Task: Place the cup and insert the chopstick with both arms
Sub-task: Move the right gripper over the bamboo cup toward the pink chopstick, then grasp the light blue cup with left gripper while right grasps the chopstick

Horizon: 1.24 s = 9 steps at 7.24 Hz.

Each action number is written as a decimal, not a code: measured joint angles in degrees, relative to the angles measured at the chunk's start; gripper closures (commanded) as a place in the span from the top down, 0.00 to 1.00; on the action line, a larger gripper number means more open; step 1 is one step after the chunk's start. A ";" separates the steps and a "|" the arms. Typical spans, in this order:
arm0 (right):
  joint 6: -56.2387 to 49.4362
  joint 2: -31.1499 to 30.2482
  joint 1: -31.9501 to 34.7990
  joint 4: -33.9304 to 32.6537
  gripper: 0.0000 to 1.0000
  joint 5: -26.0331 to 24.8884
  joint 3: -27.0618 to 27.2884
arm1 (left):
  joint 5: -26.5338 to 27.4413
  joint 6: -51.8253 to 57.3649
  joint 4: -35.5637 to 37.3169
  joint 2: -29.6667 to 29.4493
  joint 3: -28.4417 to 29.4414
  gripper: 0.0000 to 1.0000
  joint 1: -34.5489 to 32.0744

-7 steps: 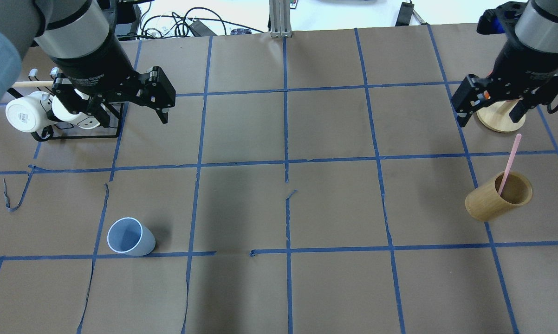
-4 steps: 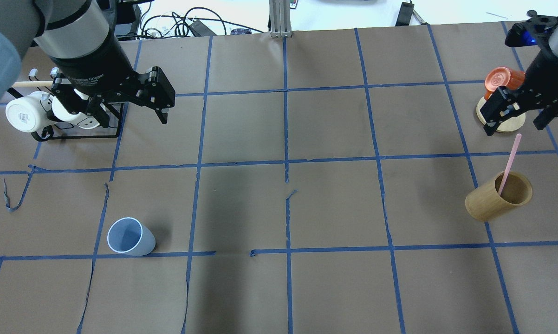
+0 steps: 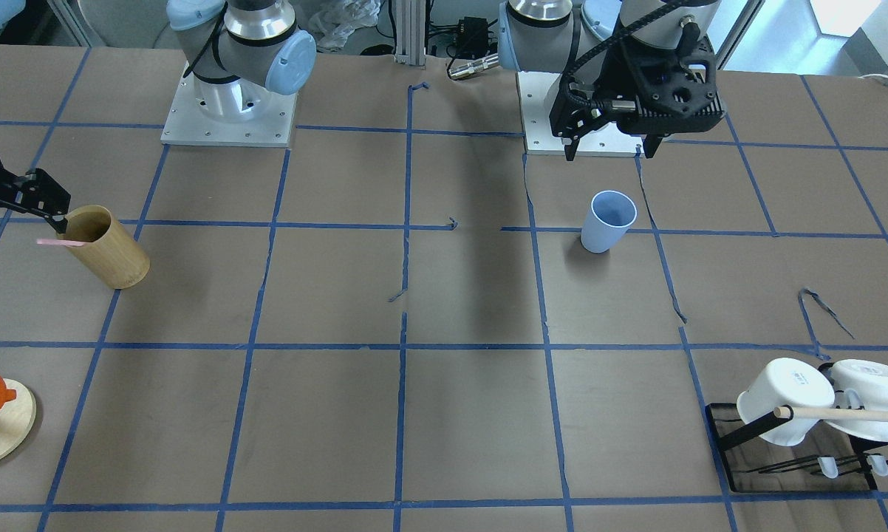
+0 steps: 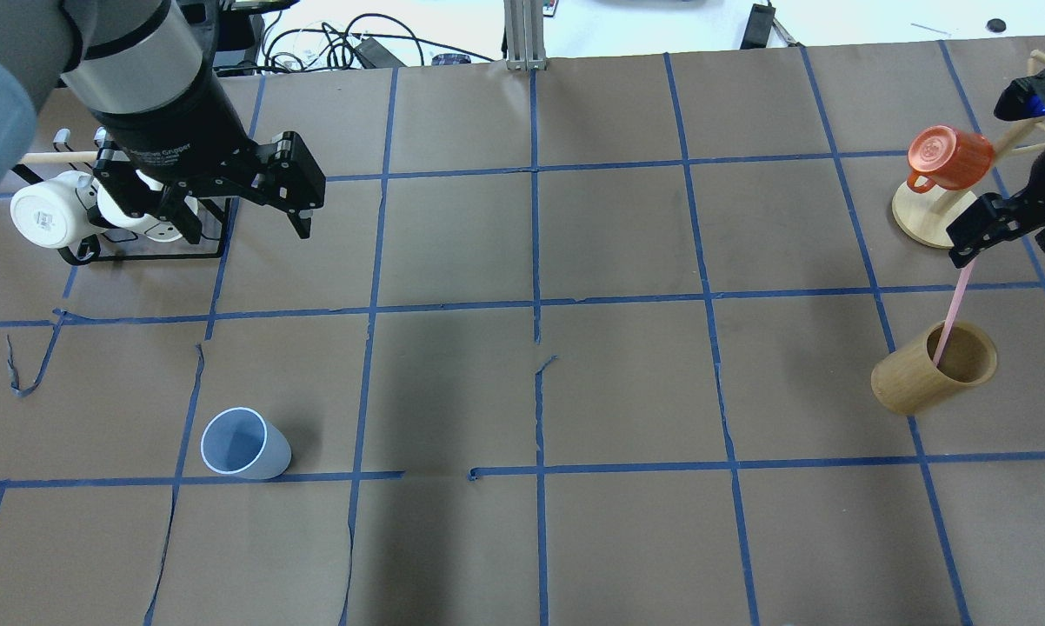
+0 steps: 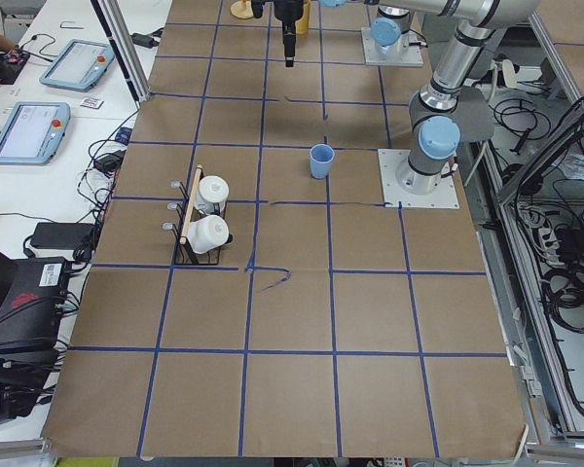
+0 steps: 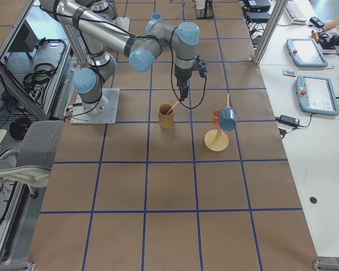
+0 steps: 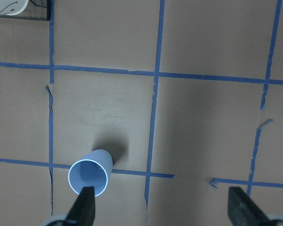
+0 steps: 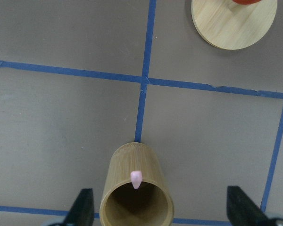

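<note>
The light blue cup (image 4: 244, 443) stands upright on the near left of the table; it also shows in the front view (image 3: 608, 220) and in the left wrist view (image 7: 89, 173). My left gripper (image 4: 242, 219) hangs open and empty well above the table, with the cup near one finger (image 7: 85, 209). A pink chopstick (image 4: 953, 309) leans in a tan bamboo holder (image 4: 931, 367). My right gripper (image 8: 161, 212) is open and empty above that holder (image 8: 137, 197). The chopstick tip (image 8: 136, 179) lies between its spread fingers.
A black rack (image 4: 153, 248) with white mugs (image 4: 44, 216) stands at the far left, beside the left gripper. A round wooden stand (image 4: 927, 222) with an orange mug (image 4: 948, 156) stands at the far right, just behind the right gripper. Blue tape lines grid the brown table.
My right gripper has moved right and nearer, off the wooden stand and over the bamboo holder, uncovering the orange mug. My left gripper has shifted only slightly. Cup and chopstick have not moved.
</note>
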 measured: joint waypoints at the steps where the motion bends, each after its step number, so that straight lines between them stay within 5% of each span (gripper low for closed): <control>1: -0.06 0.33 -0.12 -0.52 0.84 0.19 0.63 | -0.17 2.45 0.26 0.12 -2.45 1.00 1.94; 3: -0.26 1.24 -0.17 -0.65 0.67 0.33 1.00 | 0.02 5.75 2.59 0.39 -8.98 1.00 4.15; 4: -0.36 1.40 -0.17 -0.53 0.48 0.65 1.04 | 0.72 6.28 4.29 0.41 -12.46 1.00 4.80; 9: -0.55 1.52 -0.17 0.17 0.37 2.20 1.13 | 3.26 7.02 15.59 0.10 -29.58 1.00 6.74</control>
